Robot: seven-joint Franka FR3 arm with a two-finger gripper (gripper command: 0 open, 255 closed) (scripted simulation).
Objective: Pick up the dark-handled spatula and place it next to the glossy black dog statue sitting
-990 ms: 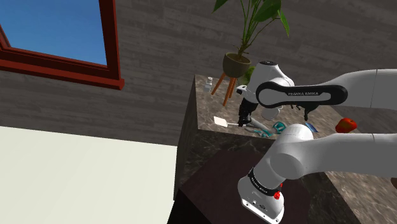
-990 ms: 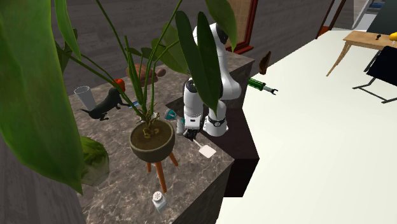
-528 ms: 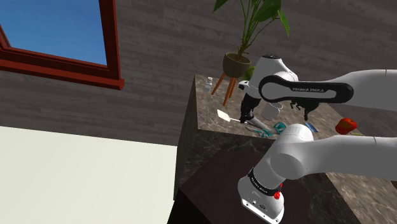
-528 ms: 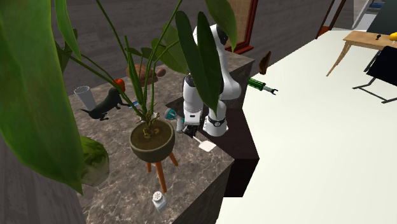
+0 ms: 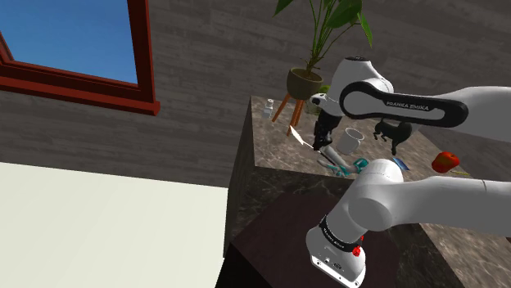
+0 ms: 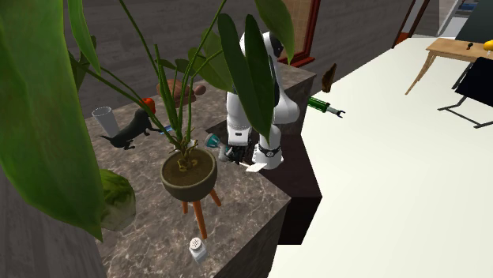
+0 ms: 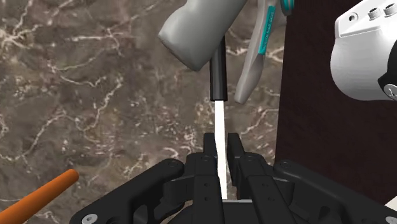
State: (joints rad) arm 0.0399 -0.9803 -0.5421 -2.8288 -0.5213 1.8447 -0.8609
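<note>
On the wrist view I saw the gripper closed down almost completely. Its two fingers pinched the spatula by its thin pale part, which ran edge-on between them. The dark handle stretched on beyond the fingertips, away from the hand, toward a grey cylinder and a pair of teal-handled scissors on the marble counter. An orange leg poked in off to one side of the hand.

From the shoulder view the gripper hung above the counter. The spatula showed its white blade sticking out of the hand toward that view's left, at a tilt. I took the spatula to be off the stone, though I could not be sure whether its handle end touched the cylinder beneath it. The dog statue stood farther toward that view's right, past a pale mug, well apart from the spatula.

In the second exterior view the gripper sat low beside the arm's base, behind the leaves of the potted plant. The spatula showed white just beside it, near the counter's edge. The dog statue was off toward that view's left, on the other side of the plant.
</note>
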